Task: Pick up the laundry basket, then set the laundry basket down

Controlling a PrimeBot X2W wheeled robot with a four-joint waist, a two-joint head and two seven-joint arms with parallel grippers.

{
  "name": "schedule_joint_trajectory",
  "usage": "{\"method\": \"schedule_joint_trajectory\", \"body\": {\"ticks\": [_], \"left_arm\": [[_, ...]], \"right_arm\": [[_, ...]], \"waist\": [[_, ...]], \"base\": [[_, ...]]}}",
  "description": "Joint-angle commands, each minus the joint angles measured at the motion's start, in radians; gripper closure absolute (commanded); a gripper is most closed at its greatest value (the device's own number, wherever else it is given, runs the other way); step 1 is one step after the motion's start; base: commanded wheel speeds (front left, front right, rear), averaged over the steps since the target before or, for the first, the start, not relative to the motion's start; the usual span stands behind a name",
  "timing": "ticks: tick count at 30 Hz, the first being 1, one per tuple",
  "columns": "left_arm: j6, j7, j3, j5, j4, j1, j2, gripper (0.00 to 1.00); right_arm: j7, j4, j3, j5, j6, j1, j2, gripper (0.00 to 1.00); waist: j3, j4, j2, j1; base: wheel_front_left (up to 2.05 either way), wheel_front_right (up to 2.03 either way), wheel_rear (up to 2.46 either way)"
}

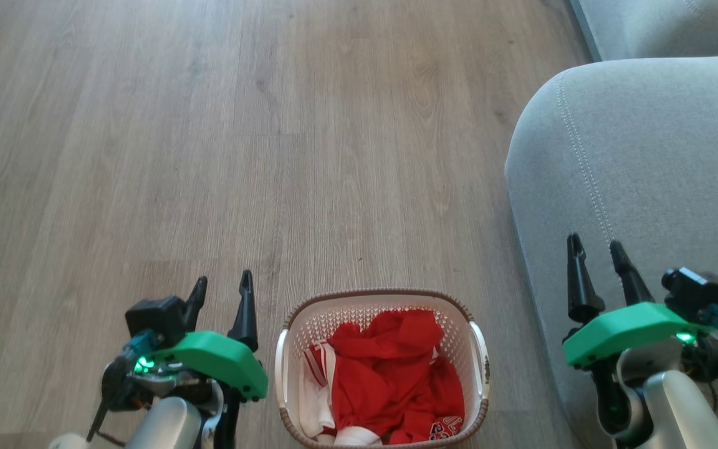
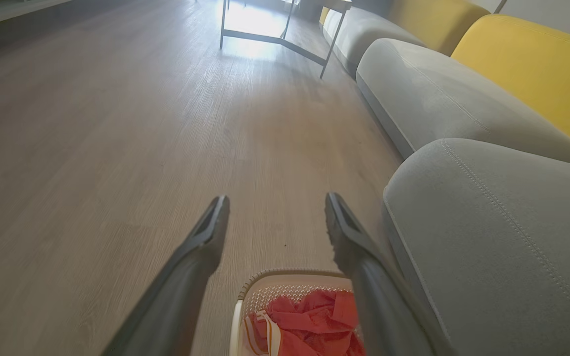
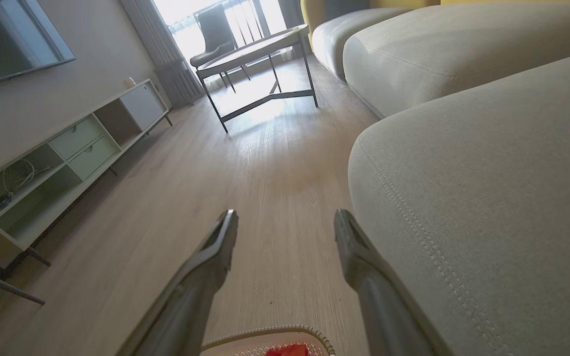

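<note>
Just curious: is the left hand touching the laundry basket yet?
Apart. The head view shows floor between the left hand and the laundry basket.

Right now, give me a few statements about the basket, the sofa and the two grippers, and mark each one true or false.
The laundry basket stands on the wooden floor beside the grey sofa. True.
The left gripper is shut on a basket handle. False: it is open and empty, beside the basket.
Red clothing lies in the basket. True.
The right gripper holds the red clothing. False: it is open and holds nothing; the clothing is in the basket.
</note>
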Motion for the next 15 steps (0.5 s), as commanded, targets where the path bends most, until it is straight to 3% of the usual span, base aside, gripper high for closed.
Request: {"method": "schedule_joint_trajectory", "body": {"ticks": [1, 7, 15], "left_arm": [[0.01, -0.013, 0.014, 0.025, -0.023, -0.073, 0.018, 0.0], [0.027, -0.031, -0.024, 0.081, 0.01, -0.099, 0.021, 0.0], [0.099, -0.054, -0.043, 0.186, -0.052, -0.124, 0.018, 0.0]], "right_arm": [[-0.013, -0.022, 0.019, -0.01, 0.005, -0.054, -0.007, 0.0], [-0.031, -0.002, 0.045, -0.062, 0.005, -0.076, -0.018, 0.0], [-0.054, -0.012, 0.044, -0.157, 0.006, -0.092, -0.01, 0.0]], "waist": [[-0.002, 0.001, 0.0, 0.0], [-0.003, 0.004, 0.0, 0.0], [-0.004, 0.006, 0.0, 0.0]], "base": [[0.0, 0.0, 0.0], [0.0, 0.0, 0.0], [0.0, 0.0, 0.0]]}}
